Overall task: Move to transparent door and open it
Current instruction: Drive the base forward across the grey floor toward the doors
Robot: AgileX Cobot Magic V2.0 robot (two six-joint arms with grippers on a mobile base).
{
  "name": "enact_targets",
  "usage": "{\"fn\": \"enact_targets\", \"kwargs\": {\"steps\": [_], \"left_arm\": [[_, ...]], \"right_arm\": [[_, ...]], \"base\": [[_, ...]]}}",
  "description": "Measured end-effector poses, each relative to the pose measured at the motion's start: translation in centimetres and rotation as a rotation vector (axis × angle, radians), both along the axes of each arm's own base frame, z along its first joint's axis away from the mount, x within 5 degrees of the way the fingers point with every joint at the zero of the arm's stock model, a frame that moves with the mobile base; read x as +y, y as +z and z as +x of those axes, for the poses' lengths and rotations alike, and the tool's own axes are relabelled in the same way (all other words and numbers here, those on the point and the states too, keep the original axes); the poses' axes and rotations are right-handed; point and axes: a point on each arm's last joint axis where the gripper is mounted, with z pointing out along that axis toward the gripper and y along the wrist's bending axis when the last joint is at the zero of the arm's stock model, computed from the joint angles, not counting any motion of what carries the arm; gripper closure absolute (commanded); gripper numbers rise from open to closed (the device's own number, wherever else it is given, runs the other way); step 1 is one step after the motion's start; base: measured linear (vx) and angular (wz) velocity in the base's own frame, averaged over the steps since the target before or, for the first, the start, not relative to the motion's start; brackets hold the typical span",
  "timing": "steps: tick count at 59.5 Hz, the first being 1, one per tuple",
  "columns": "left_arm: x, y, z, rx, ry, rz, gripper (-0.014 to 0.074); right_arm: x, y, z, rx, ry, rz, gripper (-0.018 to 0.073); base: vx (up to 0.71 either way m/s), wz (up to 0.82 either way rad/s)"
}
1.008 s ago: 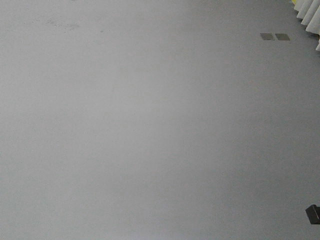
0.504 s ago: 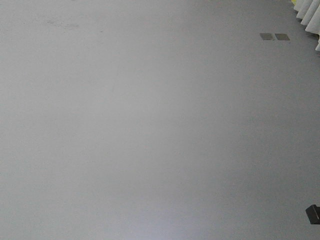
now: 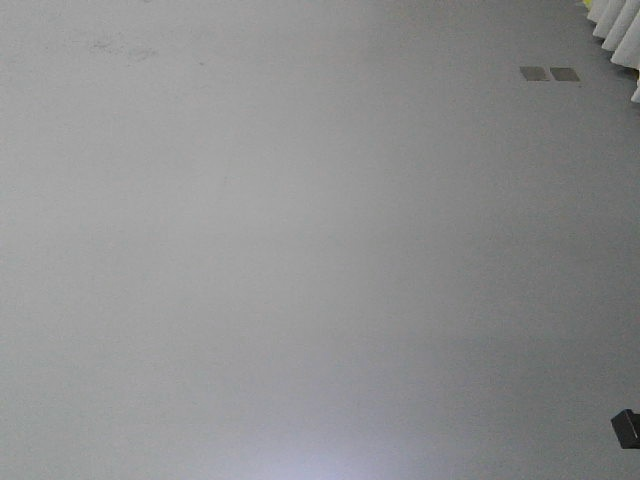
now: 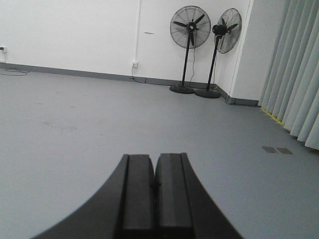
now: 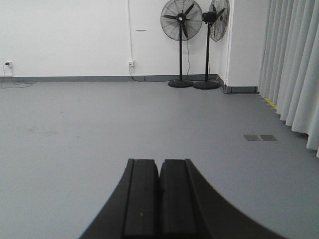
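nowhere in any view is the transparent door; it is out of sight. both sets of jaws are pressed together, empty. driving blind could snag the curtain point(image 5: 294, 69) or standing fans point(image 5: 182, 45) along the grey floor point(image 3: 300, 250).

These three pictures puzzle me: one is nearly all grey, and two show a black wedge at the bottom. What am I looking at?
It is a wheeled robot with two arms, in a large room. The mostly grey picture comes from a front camera aimed down at the grey floor, with two floor plates and the curtain at the right. The other two come from cameras on the wrists. The black wedges are the left gripper and the right gripper, each with its fingers pressed together, holding nothing. Beyond them stand two pedestal fans by the white wall. No glass door shows yet.
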Motion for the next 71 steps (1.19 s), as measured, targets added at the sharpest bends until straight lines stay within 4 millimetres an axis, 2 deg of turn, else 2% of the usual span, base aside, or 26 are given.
{"fn": "enact_targets", "kwargs": {"steps": [30, 71], "left_arm": [[0.00, 0.00, 0.00, 0.000, 0.000, 0.000, 0.0594], [0.00, 0.00, 0.00, 0.000, 0.000, 0.000, 0.0594]], "right_arm": [[0.00, 0.00, 0.00, 0.000, 0.000, 0.000, 0.0567], [0.00, 0.00, 0.00, 0.000, 0.001, 0.000, 0.0567]], "base": [[0.12, 0.02], [0.24, -0.04]]}}
